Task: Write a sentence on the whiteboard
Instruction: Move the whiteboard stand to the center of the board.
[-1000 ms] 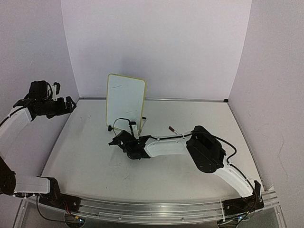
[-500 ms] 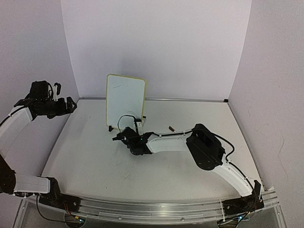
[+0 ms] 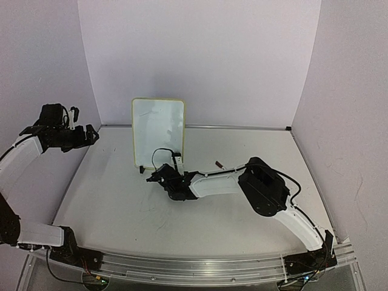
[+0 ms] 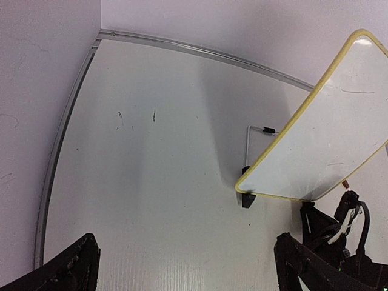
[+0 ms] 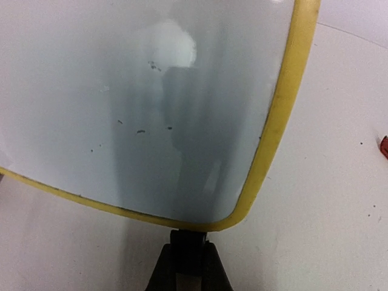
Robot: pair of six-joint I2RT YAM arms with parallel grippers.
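Observation:
The whiteboard point(image 3: 159, 128) stands upright at the back of the table, its yellow-framed white face point(image 5: 139, 97) filling the right wrist view. That face bears only small dark specks; no sentence is in view. My right gripper point(image 5: 191, 242) is shut on the black foot point(image 5: 193, 235) under the board's lower right corner, and from above this gripper point(image 3: 173, 165) sits low in front of the board. Raised at the far left, away from the board, my left gripper point(image 3: 85, 134) has its jaws wide open and nothing between them point(image 4: 185, 267).
A red-capped marker point(image 3: 219, 163) lies on the table right of the board, over the right forearm. A wire stand point(image 4: 257, 130) props the board from behind. The purple back wall point(image 3: 200, 60) and side walls enclose the table.
My right gripper closed on the board's foot. The board turned from an angled stance to face the front more squarely, its left edge shifting left.

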